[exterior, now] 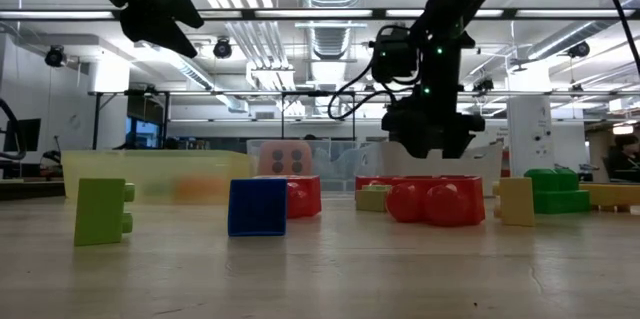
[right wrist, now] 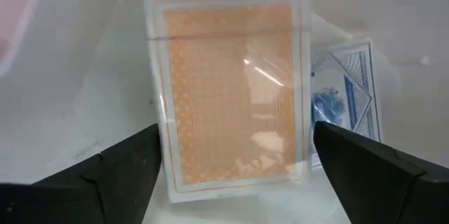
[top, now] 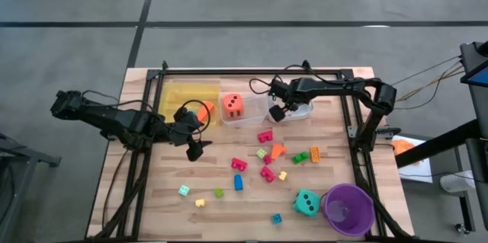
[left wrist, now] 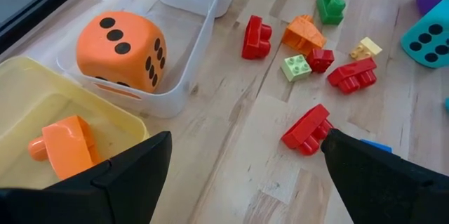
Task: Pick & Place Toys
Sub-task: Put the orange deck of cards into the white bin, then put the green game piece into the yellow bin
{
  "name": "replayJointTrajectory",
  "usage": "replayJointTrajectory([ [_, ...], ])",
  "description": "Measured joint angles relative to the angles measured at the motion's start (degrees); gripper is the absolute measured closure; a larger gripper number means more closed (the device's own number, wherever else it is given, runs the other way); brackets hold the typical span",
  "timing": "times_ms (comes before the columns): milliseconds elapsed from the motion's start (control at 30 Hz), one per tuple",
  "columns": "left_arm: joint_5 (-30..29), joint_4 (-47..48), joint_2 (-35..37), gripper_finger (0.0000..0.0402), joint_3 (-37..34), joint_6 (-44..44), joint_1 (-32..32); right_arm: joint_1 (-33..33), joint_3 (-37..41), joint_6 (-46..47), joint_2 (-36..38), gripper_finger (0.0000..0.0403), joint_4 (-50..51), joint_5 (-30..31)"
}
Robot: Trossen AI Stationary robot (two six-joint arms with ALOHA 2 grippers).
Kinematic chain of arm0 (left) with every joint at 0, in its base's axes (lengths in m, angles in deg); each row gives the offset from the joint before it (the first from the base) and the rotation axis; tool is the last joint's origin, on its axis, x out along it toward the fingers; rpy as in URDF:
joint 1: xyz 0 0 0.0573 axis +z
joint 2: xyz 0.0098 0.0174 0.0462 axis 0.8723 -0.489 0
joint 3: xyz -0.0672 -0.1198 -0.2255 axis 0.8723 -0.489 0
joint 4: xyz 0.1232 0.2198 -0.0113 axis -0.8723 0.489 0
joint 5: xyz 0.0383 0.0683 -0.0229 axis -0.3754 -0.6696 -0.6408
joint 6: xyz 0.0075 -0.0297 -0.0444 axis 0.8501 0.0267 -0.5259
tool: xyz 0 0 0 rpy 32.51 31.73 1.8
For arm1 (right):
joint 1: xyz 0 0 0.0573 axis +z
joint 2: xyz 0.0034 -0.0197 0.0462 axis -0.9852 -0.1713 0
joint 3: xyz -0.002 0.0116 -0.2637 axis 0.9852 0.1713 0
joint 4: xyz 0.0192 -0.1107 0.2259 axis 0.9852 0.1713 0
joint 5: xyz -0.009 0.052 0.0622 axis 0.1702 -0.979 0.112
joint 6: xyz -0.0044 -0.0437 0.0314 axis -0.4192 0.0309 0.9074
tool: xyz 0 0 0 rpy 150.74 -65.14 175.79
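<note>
Orange-backed card (right wrist: 228, 90) filled the centre of the right wrist view, lying flat in the white tray (top: 301, 111), a blue-backed card (right wrist: 347, 101) beside it; no other view showed either card. Right hand (top: 278, 113) hung over that tray at upper centre of the high view, fingers spread, grasping nothing. Left hand (top: 194, 150) hovered at centre left, just below the yellow tray (top: 177, 91), fingers wide, empty. Left wrist view showed an orange block (left wrist: 66, 145) inside the yellow tray. Orange die (top: 232, 106) sat in the clear tray (top: 245, 119) between the other two. Teal die (top: 306, 203) stood at lower right beside the purple cup (top: 349, 209). Loose blocks lay scattered mid-surface (top: 152, 197); the low view lined them up in a row.
</note>
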Motion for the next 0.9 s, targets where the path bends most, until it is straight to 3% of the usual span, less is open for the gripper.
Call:
replayJointTrajectory([
  [900,0.2,0.0,0.0,0.0034,0.0,0.2,0.0,-0.1,-1.8,-0.7,3.4,0.004,3.5,0.3],
])
